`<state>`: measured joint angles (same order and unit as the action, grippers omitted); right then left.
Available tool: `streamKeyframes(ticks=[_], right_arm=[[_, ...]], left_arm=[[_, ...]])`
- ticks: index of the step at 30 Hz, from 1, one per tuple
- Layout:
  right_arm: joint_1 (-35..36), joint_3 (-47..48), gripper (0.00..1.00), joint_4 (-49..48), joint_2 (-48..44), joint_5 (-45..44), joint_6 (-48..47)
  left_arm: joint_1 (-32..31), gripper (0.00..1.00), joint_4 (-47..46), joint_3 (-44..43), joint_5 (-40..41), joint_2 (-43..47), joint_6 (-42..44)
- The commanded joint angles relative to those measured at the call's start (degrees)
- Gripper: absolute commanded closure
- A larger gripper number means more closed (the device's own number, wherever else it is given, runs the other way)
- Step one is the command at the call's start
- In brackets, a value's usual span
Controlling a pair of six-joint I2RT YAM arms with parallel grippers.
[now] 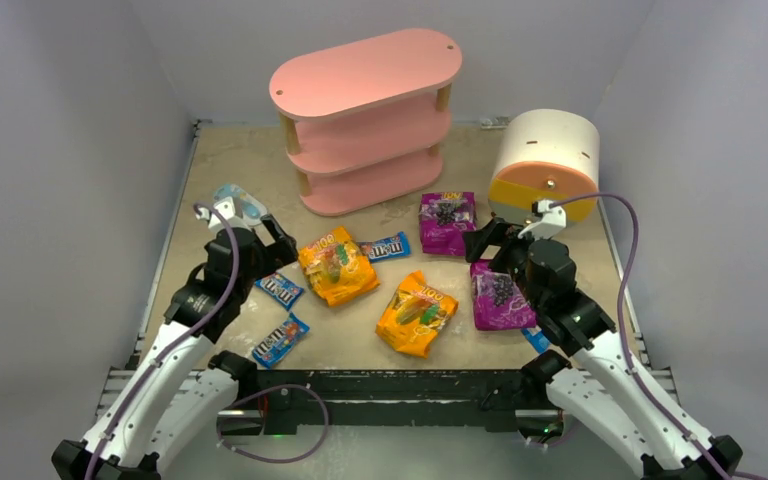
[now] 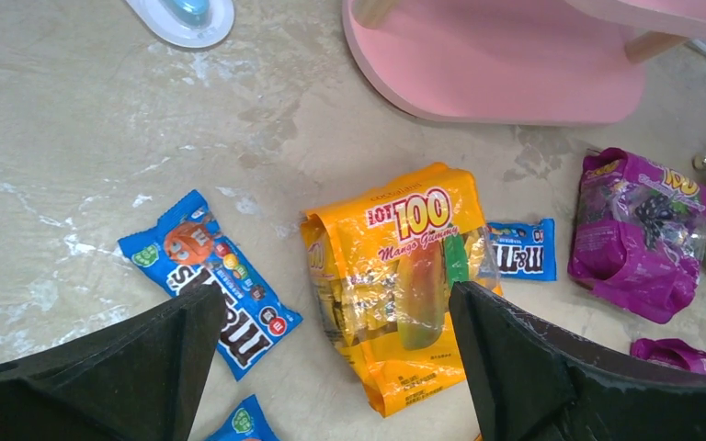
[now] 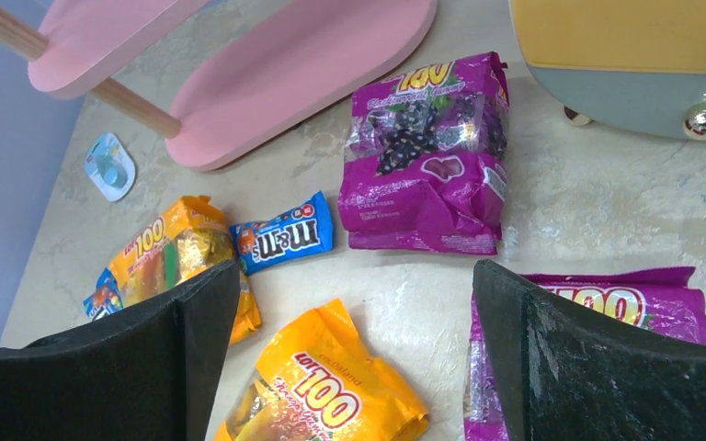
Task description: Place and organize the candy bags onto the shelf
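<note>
The pink shelf [image 1: 365, 120] stands at the back with all boards bare. Two orange bags [image 1: 337, 266] [image 1: 416, 313], two purple bags [image 1: 447, 221] [image 1: 501, 297] and blue M&M's packets [image 1: 386, 247] [image 1: 280, 289] [image 1: 280, 339] lie flat on the table; a fourth packet [image 1: 535, 340] peeks from under the right arm. My left gripper [image 1: 265, 235] is open and empty, hovering above an orange bag [image 2: 404, 276] and a packet [image 2: 211, 276]. My right gripper [image 1: 490, 245] is open and empty above a purple bag, beside the other orange bag [image 3: 326, 386].
A white-orange-yellow cylindrical drawer unit [image 1: 545, 165] stands at the back right, close to my right gripper. A pale blue-and-white oval item [image 1: 235, 200] lies at the left behind my left gripper. Grey walls enclose the table on three sides.
</note>
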<state>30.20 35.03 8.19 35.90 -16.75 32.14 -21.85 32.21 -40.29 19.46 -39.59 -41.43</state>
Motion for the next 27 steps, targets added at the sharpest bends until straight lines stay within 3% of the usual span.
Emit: streamKeyframes(ticks=[1,6,17,27], right_arm=[[-0.14,-0.04,0.02,-2.18,-0.32,1.23,-0.06],[-0.16,-1.76,0.02,-4.1,-1.63,3.22,1.02],[-0.14,-4.89,0.02,-6.72,-2.82,9.93,-0.96],[-0.14,-7.34,0.02,-7.92,-3.12,11.64,0.4]], left_arm=[[-0.13,0.0,-5.48,1.4,-3.1,-1.57,0.28],[-0.13,0.0,-6.74,2.51,-4.3,-4.63,0.38],[-0.07,0.03,-22.03,8.38,-13.27,-15.78,0.3],[-0.03,0.16,-28.74,10.42,-15.71,-26.55,-2.24]])
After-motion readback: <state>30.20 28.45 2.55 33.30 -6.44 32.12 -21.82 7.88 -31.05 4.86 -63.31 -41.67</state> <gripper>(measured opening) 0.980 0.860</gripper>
